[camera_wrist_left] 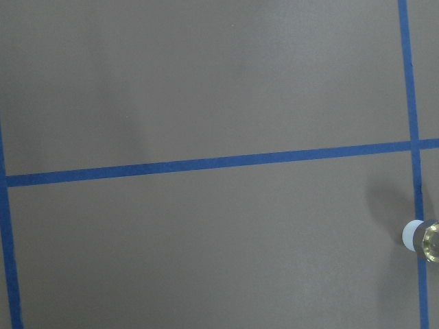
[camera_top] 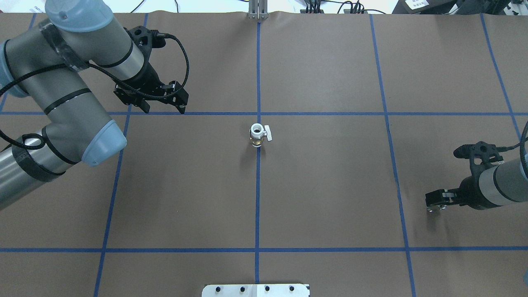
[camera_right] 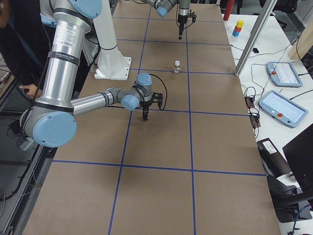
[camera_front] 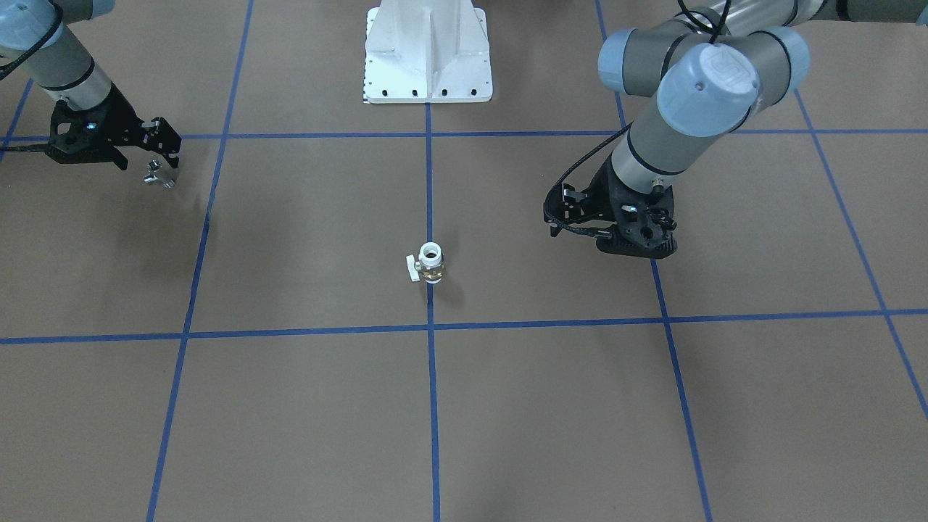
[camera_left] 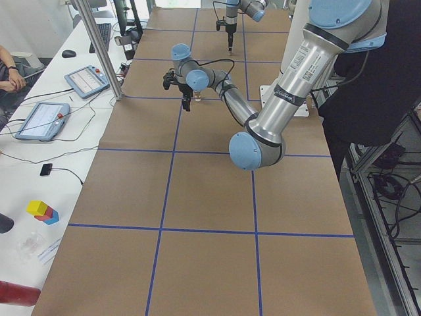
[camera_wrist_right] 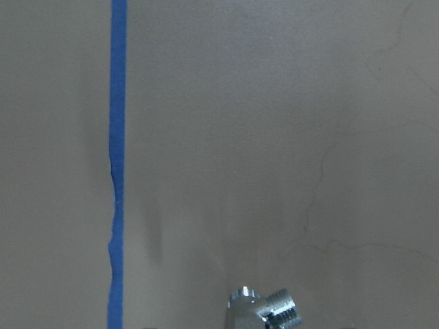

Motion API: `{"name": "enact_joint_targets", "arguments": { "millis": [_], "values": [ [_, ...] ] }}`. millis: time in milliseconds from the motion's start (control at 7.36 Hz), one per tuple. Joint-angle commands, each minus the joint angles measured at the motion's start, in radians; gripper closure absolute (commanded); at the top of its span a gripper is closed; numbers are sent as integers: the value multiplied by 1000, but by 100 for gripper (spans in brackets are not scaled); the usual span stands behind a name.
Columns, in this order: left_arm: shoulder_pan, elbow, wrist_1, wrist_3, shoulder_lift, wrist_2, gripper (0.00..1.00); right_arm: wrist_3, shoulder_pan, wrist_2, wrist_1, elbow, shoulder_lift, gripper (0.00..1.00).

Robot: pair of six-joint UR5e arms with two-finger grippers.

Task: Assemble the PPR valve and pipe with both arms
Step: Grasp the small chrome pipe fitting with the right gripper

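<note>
The PPR valve (camera_top: 259,135) stands upright on the centre blue line, white ring end up, its white handle pointing to the overhead view's right. It also shows in the front view (camera_front: 429,262) and at the right edge of the left wrist view (camera_wrist_left: 425,241). My left gripper (camera_top: 163,109) is open and empty, hovering to the left of the valve and a little farther out. My right gripper (camera_top: 433,205) is open over the silver pipe (camera_front: 158,175), just above the table at the far right. The pipe shows at the bottom of the right wrist view (camera_wrist_right: 264,312).
The brown table cover carries a grid of blue tape lines (camera_top: 258,198). The white bolted pedestal (camera_front: 428,54) stands at the robot's side. Tablets and cables lie on the side benches (camera_right: 283,105), off the work surface.
</note>
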Motion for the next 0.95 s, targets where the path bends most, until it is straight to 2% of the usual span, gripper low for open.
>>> {"name": "enact_joint_targets", "arguments": {
  "millis": [0,136,408,544,680,816],
  "values": [
    [0,1,0,0,0,0,1,0,-2,2,1,-19,15,16],
    [0,2,0,0,0,2,1,-1,0,4,1,-19,14,32],
    [2,2,0,-6,0,3,1,-3,2,4,2,-17,5,74],
    [3,1,-2,-11,-1,3,1,-4,3,4,2,-16,3,90],
    [3,-1,-2,-11,-1,3,1,-4,5,17,2,-11,-1,100],
    [5,1,-2,-11,-1,3,1,-3,8,39,4,12,-9,100]
  ]
}}
